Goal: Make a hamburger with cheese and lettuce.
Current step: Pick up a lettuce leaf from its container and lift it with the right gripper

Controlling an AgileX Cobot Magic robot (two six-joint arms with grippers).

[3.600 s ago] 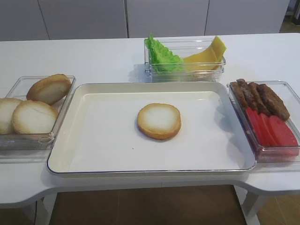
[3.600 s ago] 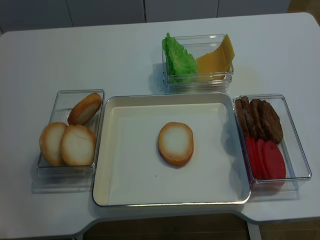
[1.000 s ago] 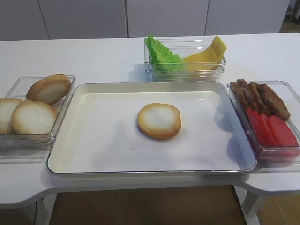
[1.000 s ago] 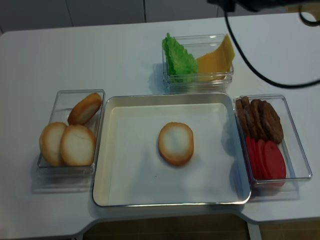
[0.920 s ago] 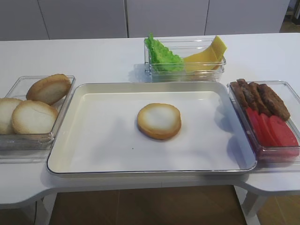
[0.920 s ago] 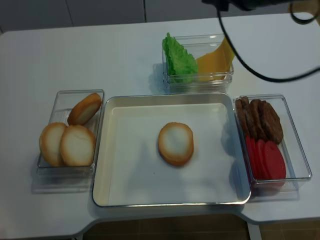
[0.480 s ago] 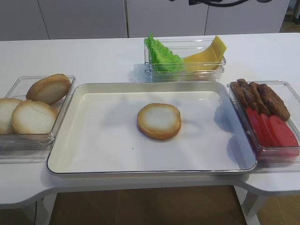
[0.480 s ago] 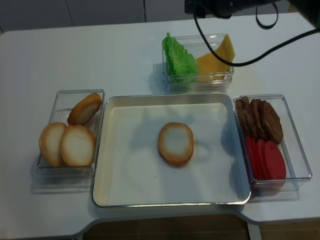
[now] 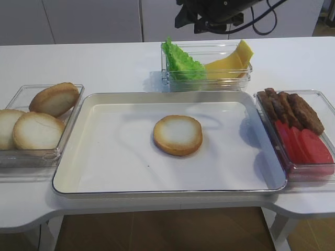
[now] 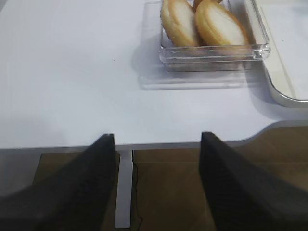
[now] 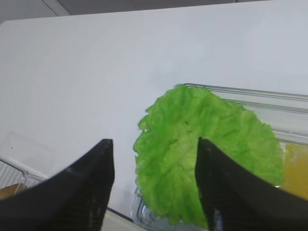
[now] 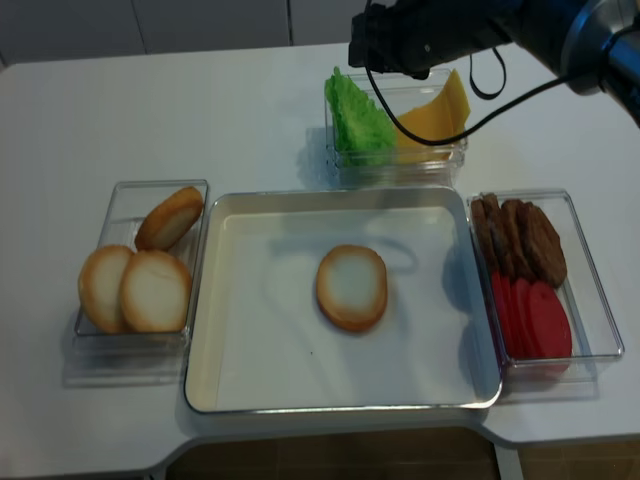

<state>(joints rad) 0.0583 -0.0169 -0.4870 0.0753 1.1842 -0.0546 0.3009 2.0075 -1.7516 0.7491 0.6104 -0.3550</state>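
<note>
Right gripper (image 11: 154, 187), fingers spread wide and holding nothing, hangs above the lettuce (image 11: 207, 154) standing in the clear bin (image 9: 207, 65) behind the tray (image 9: 104, 157), where the bun half (image 9: 178, 135) lies centred. I judge I should descend straight, straddle the leaf's upper edge, pinch gently, avoiding the cheese (image 9: 230, 60) alongside.

Bun half (image 9: 178, 135) lay flat, pale face up, mid-tray, frilly green lettuce (image 9: 180, 64) stood propped in the far box, yellow cheese (image 9: 230, 60) leaned beside it, perhaps touching.
</note>
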